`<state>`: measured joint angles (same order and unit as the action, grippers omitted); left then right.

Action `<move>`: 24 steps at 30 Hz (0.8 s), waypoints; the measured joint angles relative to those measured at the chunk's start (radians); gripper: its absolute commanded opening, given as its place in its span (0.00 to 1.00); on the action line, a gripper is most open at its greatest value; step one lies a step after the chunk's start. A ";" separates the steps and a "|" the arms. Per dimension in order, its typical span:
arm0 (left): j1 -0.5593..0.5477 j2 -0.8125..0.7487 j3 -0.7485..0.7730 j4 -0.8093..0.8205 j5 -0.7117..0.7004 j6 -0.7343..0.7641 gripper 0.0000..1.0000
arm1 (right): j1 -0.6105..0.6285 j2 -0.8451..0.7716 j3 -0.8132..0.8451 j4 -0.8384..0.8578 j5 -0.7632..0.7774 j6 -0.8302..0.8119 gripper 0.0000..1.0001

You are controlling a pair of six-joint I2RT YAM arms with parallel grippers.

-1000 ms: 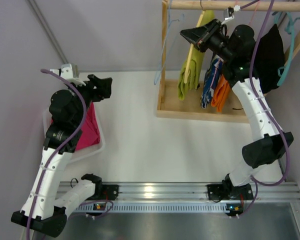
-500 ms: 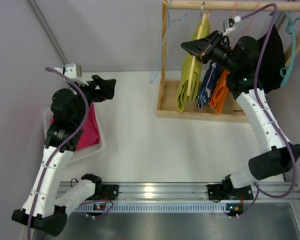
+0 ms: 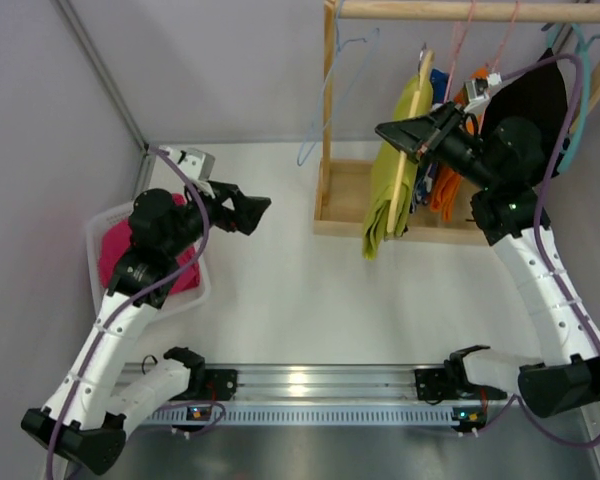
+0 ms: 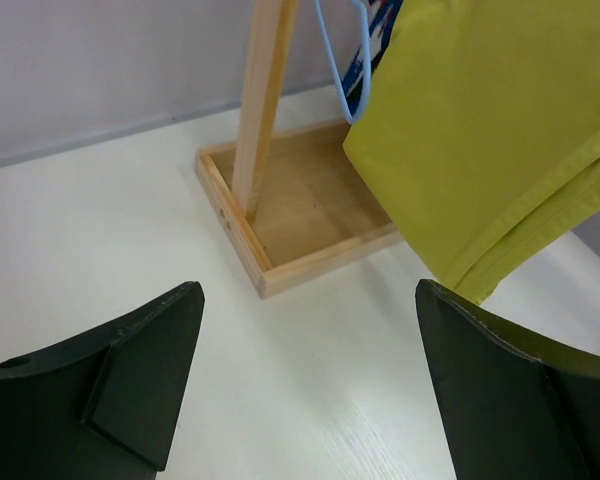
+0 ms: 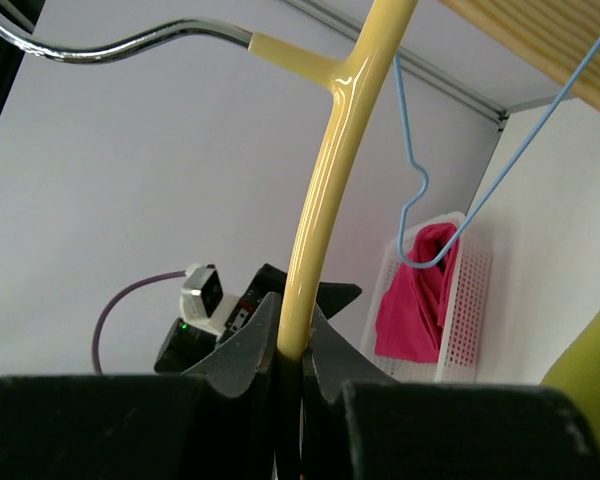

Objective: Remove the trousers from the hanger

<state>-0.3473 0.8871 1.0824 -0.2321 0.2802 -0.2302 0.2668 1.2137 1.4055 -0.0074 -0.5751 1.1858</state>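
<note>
The lime yellow-green trousers [image 3: 388,192] hang folded over a yellow hanger [image 3: 421,100] in front of the wooden rack. My right gripper [image 3: 400,132] is shut on the hanger's stem [image 5: 325,180], and its chrome hook points up. In the left wrist view the lime trousers [image 4: 490,130] fill the upper right. My left gripper [image 3: 252,212] is open and empty above the table, pointing at the trousers from their left, with its jaws [image 4: 308,290] wide apart. The magenta-pink trousers [image 3: 115,255] lie in a white basket [image 3: 195,295] at the left and also show in the right wrist view [image 5: 415,300].
The wooden rack has a tray base [image 3: 345,228], a post [image 4: 263,110] and a top rail [image 3: 430,10]. An empty light-blue wire hanger [image 3: 330,100] hangs at its left end. Orange and blue-patterned clothes [image 3: 442,185] and a black garment [image 3: 545,100] hang behind.
My right arm has drawn the yellow hanger with the lime trousers forward and down from the rail. My left arm has swung right, away from the basket, toward the trousers.
</note>
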 measured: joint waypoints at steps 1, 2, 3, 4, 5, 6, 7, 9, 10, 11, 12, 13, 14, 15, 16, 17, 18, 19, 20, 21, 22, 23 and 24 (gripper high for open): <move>-0.018 -0.001 -0.017 0.000 0.003 0.006 0.93 | 0.000 -0.021 -0.013 -0.009 0.002 0.003 0.00; -0.037 -0.001 -0.029 0.000 0.002 0.012 0.93 | 0.000 -0.039 -0.022 -0.014 0.002 0.006 0.00; -0.067 0.000 -0.042 0.000 -0.009 0.020 0.94 | 0.000 -0.053 -0.028 -0.024 0.002 0.010 0.00; -0.099 0.002 -0.051 0.000 -0.016 0.027 0.95 | 0.001 -0.069 -0.035 -0.032 0.001 0.012 0.00; -0.157 0.006 -0.061 0.000 -0.033 0.042 0.96 | 0.001 -0.083 -0.040 -0.039 0.000 0.013 0.00; -0.198 0.009 -0.067 0.002 -0.039 0.054 0.96 | 0.001 -0.096 -0.046 -0.047 -0.002 0.012 0.00; -0.247 0.014 -0.075 0.008 -0.045 0.071 0.96 | 0.001 -0.107 -0.051 -0.051 -0.002 0.012 0.00; -0.343 0.035 -0.080 0.026 -0.066 0.105 0.96 | 0.001 -0.127 -0.059 -0.069 -0.003 0.012 0.00; -0.377 0.048 -0.081 0.042 -0.081 0.124 0.96 | 0.001 -0.135 -0.065 -0.069 -0.003 0.012 0.00; -0.408 0.063 -0.081 0.061 -0.100 0.146 0.96 | 0.001 -0.146 -0.074 -0.077 -0.004 0.011 0.00; -0.435 0.077 -0.082 0.083 -0.123 0.172 0.96 | 0.001 -0.154 -0.081 -0.084 -0.003 0.010 0.00; -0.469 0.089 -0.088 0.109 -0.145 0.197 0.96 | 0.001 -0.163 -0.089 -0.091 -0.002 0.009 0.00; -0.507 0.100 -0.096 0.138 -0.183 0.226 0.96 | 0.001 -0.171 -0.096 -0.100 -0.001 0.008 0.00; -0.543 0.108 -0.108 0.171 -0.218 0.250 0.96 | 0.001 -0.174 -0.098 -0.114 -0.001 0.008 0.00; -0.584 0.114 -0.124 0.208 -0.249 0.274 0.96 | 0.002 -0.177 -0.098 -0.123 -0.001 0.008 0.00; -0.633 0.122 -0.142 0.246 -0.285 0.296 0.97 | 0.002 -0.179 -0.099 -0.134 0.000 0.008 0.00; -0.675 0.134 -0.155 0.279 -0.315 0.317 0.98 | 0.002 -0.180 -0.099 -0.143 0.001 0.008 0.00; -0.715 0.148 -0.164 0.314 -0.345 0.333 0.98 | 0.002 -0.183 -0.103 -0.148 0.004 0.008 0.00; -0.754 0.171 -0.171 0.352 -0.370 0.347 0.98 | 0.002 -0.185 -0.105 -0.155 0.006 0.007 0.00; -0.785 0.197 -0.174 0.386 -0.386 0.360 0.98 | 0.002 -0.188 -0.105 -0.161 0.009 0.005 0.00; -0.805 0.222 -0.174 0.419 -0.399 0.369 0.98 | 0.002 -0.192 -0.105 -0.170 0.012 0.003 0.00; -0.819 0.251 -0.174 0.455 -0.409 0.377 0.98 | 0.002 -0.196 -0.105 -0.179 0.015 0.000 0.00; -0.829 0.281 -0.175 0.491 -0.421 0.385 0.98 | 0.002 -0.202 -0.105 -0.188 0.018 -0.004 0.00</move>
<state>-1.1759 1.1683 0.9070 0.2584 -0.1410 0.1543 0.2684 1.0119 1.3006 -0.1951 -0.5571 1.1820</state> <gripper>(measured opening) 0.983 0.066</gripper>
